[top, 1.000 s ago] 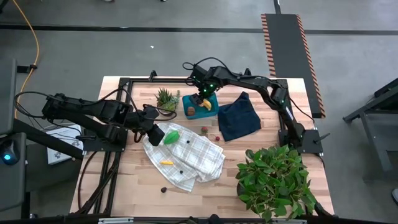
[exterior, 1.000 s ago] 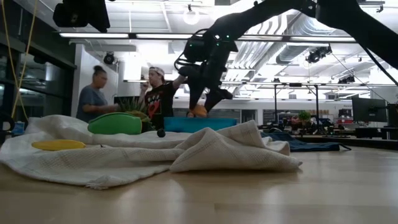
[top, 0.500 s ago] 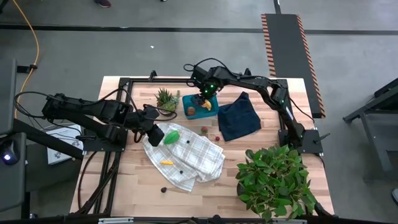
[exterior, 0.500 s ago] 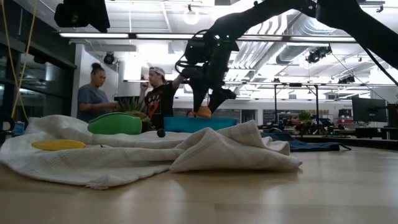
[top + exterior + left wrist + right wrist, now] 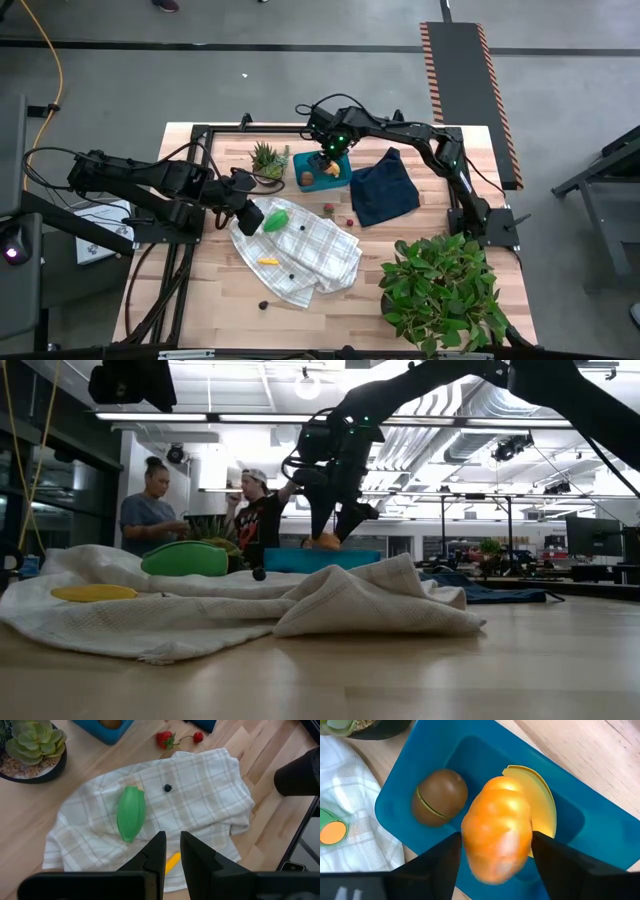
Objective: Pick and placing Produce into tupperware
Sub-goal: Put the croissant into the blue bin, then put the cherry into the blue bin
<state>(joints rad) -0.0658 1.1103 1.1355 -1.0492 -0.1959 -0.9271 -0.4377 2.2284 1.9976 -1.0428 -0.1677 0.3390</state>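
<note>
Fingers of the right gripper (image 5: 495, 855) bracket an orange piece (image 5: 498, 835) over the teal tupperware (image 5: 580, 832), which holds a brown piece (image 5: 439, 796) and yellow slice (image 5: 540, 802); whether they grip it is unclear. Left gripper (image 5: 171, 851), fingers nearly closed and empty, hovers above the checked cloth (image 5: 210, 800) bearing green produce (image 5: 131, 813).

Orange piece (image 5: 497, 827) blurred, tupperware (image 5: 600, 840) cut off by edge, berries (image 5: 264, 305) tiny

The right gripper (image 5: 495, 851), over the blue container (image 5: 580, 840) at about 12 o'clock on the table, has spread its fingers a little wider around the orange piece (image 5: 497, 835). Seen from table height, that piece seems to sit slightly lower, though it is hard to tell.
</note>
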